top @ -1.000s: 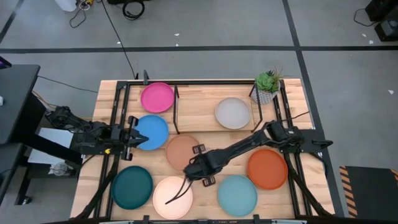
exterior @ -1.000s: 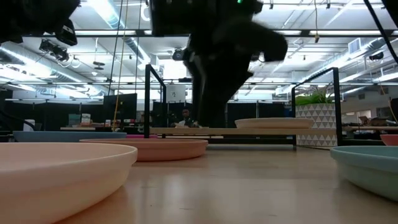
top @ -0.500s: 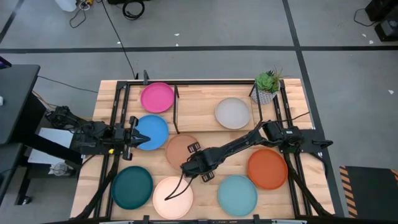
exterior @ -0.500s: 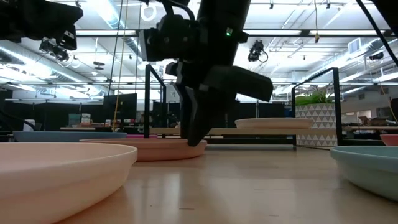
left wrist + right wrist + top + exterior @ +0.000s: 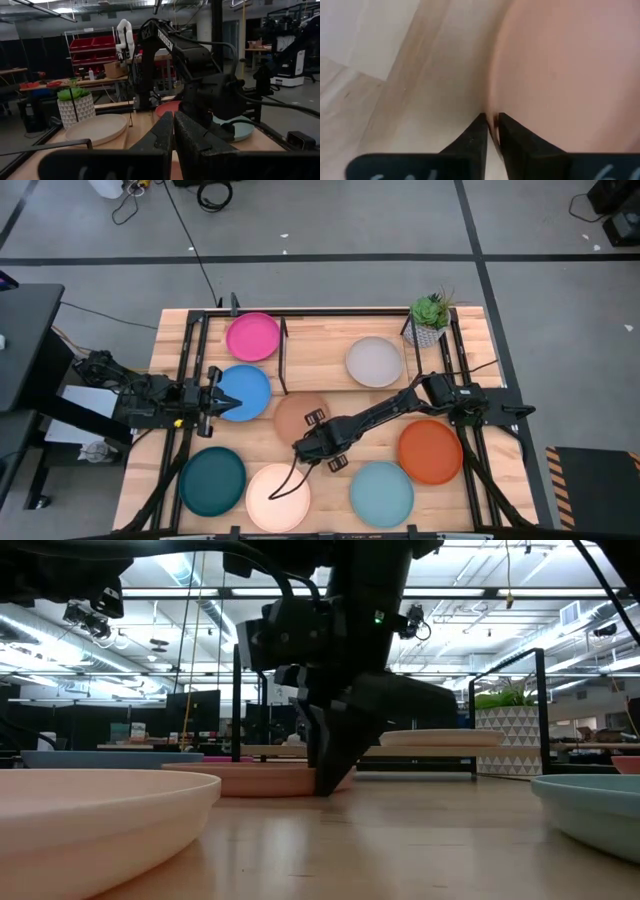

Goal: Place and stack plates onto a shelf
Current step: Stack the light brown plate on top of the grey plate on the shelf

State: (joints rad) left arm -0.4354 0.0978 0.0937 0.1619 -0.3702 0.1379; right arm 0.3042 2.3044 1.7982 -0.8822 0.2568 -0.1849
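Observation:
The peach plate (image 5: 297,415) lies flat on the table, left of centre. My right gripper (image 5: 318,445) is at its near rim, shut on it; the low view shows the gripper (image 5: 330,780) down at the plate (image 5: 240,778). My left gripper (image 5: 213,402) waits shut at the left edge of the blue plate (image 5: 248,390). The shelf (image 5: 330,365) stands at the far side and bears the grey plate (image 5: 374,361). The pink plate (image 5: 252,337) lies just left of the shelf. The dark teal (image 5: 213,480), cream (image 5: 278,495), light blue (image 5: 381,492) and orange (image 5: 430,450) plates lie along the near side. My right gripper (image 5: 491,119) pinches the peach plate's near rim (image 5: 492,107) between its two fingers, one inside the plate and one outside. The fingers come slanting down from the near right side. The plate (image 5: 560,65) stays flat with its base on the table.
A potted plant (image 5: 430,318) stands at the shelf's right end. Black frame uprights (image 5: 285,355) rise beside the pink plate. In the low view the cream plate (image 5: 90,810) and the light blue plate (image 5: 590,805) lie close at the near edge.
My right gripper has moved a little toward the table's left and far side and come down to the peach plate's near rim, taking hold of it. The peach plate has slid slightly toward the far right.

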